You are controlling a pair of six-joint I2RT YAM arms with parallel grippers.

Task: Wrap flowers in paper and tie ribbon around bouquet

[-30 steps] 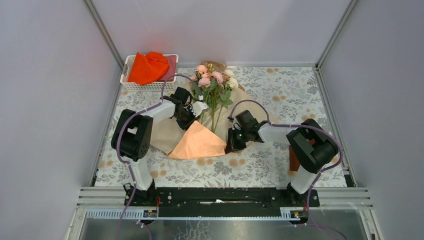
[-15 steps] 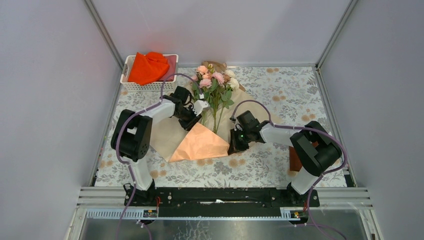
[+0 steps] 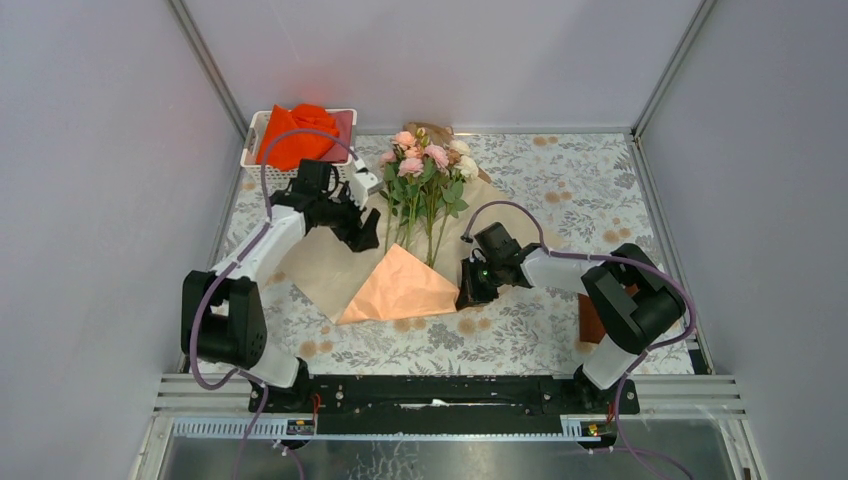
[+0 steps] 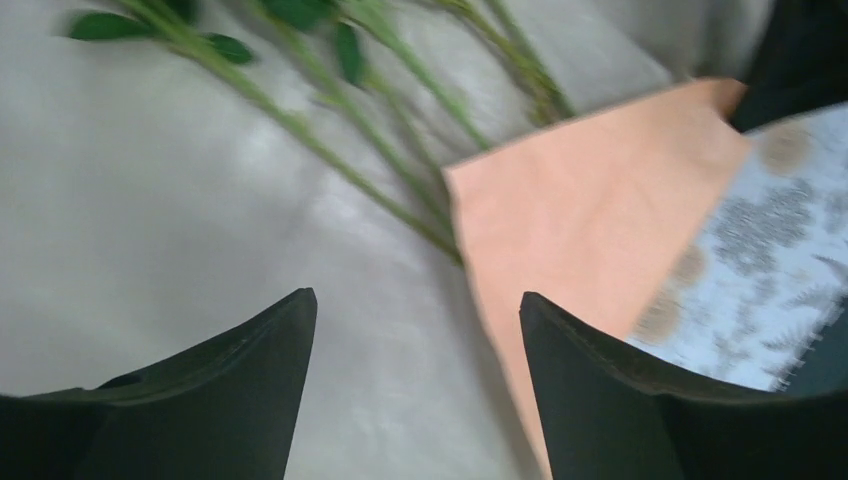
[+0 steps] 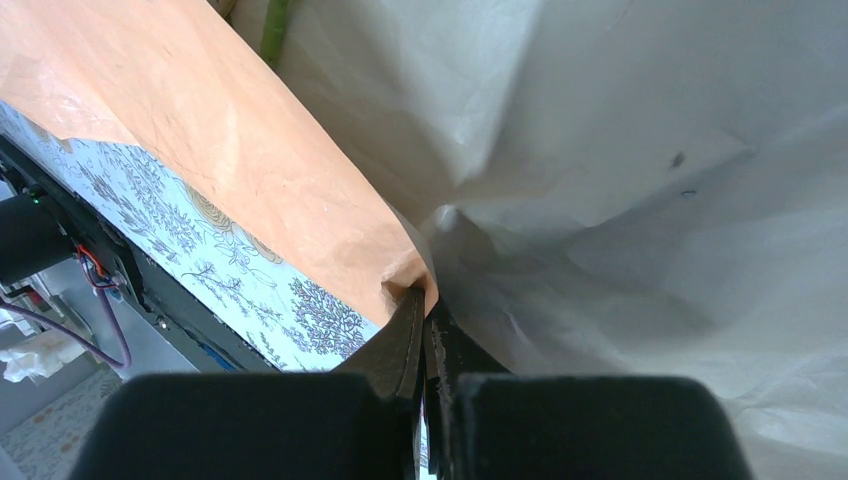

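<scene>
Thin peach-orange wrapping paper sheet [image 3: 400, 285] lies at frame centre on a grey leaf-patterned mat [image 3: 590, 190], with its lower corner folded over. Pink and cream long-stemmed flowers [image 3: 425, 165] lie on it, blooms toward the top. Right gripper [image 5: 425, 300] is clenched on the paper's folded edge. Left gripper [image 4: 415, 300] is released and empty, above the paper left of the stems.

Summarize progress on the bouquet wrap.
Done: flowers lie on the paper, one corner folded over the stem ends. In hand: right gripper pinches the paper's edge; left gripper open, empty. Left: wrapping into a cone, tying ribbon; none on it.
</scene>
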